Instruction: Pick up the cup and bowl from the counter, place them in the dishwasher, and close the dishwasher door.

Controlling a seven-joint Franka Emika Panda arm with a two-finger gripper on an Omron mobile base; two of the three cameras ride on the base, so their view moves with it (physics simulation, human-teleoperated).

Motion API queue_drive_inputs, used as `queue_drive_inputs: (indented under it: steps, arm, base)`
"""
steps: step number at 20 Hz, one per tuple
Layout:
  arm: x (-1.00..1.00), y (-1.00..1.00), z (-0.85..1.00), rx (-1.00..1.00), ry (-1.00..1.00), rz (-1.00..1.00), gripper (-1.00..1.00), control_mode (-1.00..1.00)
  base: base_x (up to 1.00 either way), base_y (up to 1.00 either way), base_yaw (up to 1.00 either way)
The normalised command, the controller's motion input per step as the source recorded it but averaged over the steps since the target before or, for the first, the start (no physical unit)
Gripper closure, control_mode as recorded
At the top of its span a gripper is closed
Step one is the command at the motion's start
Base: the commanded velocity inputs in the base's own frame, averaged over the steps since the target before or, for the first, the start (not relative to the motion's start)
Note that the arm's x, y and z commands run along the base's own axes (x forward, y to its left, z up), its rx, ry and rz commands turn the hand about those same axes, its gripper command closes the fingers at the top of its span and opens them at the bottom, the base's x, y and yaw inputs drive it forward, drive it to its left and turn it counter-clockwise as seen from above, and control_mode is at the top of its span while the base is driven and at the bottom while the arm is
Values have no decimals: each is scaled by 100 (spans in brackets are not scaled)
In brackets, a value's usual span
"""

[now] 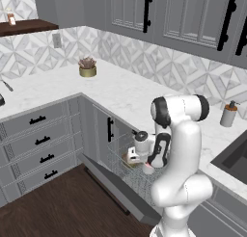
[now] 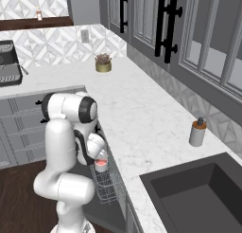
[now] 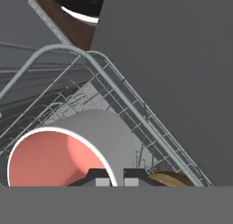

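Now, from the left base camera, the arm bends down off the counter (image 1: 120,94) edge into the open dishwasher (image 1: 126,156); the dishwasher door (image 1: 113,188) hangs dropped forward toward the dark wood floor (image 1: 48,207); the gripper (image 1: 148,167) sits low over the wire rack (image 1: 116,156), with the salmon top of the cup (image 1: 148,169) just showing beneath it and the bowl (image 1: 129,159) lying in the rack just beside it; a gold pot with a plant (image 1: 88,67) stands far back on the counter, and a soap bottle (image 1: 228,113) near the sink (image 1: 236,156).

From the right base camera, the arm leans over the rack (image 2: 106,184); the cup (image 2: 100,165) shows as a red spot under the gripper (image 2: 100,162), below the counter (image 2: 142,123) edge; the bottle (image 2: 197,131) stands beside the sink (image 2: 198,194).

In the hand camera, the cup (image 3: 75,148) fills the lower left, its salmon inside facing the lens, held above the rack wires (image 3: 132,109); the fingertips (image 3: 102,177) close on its rim, one on either side, so the claw appears to be grasping the cup, though little of the fingers shows; the bowl (image 3: 167,178) peeks in at the lower right.
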Motion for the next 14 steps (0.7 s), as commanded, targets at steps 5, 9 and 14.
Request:
queue_drive_inputs:
  steps: [5, 9, 14]
  arm:
    - [43, 19, -63, 0, 3, 5, 100, -100]
    - [47, 5, -86, 0, 9, 5, 100, -100]
    - [18, 27, -57, 0, 5, 2, -100, -100]
  base:
    - [0, 0, 0]
    - [0, 0, 0]
    - [0, 0, 0]
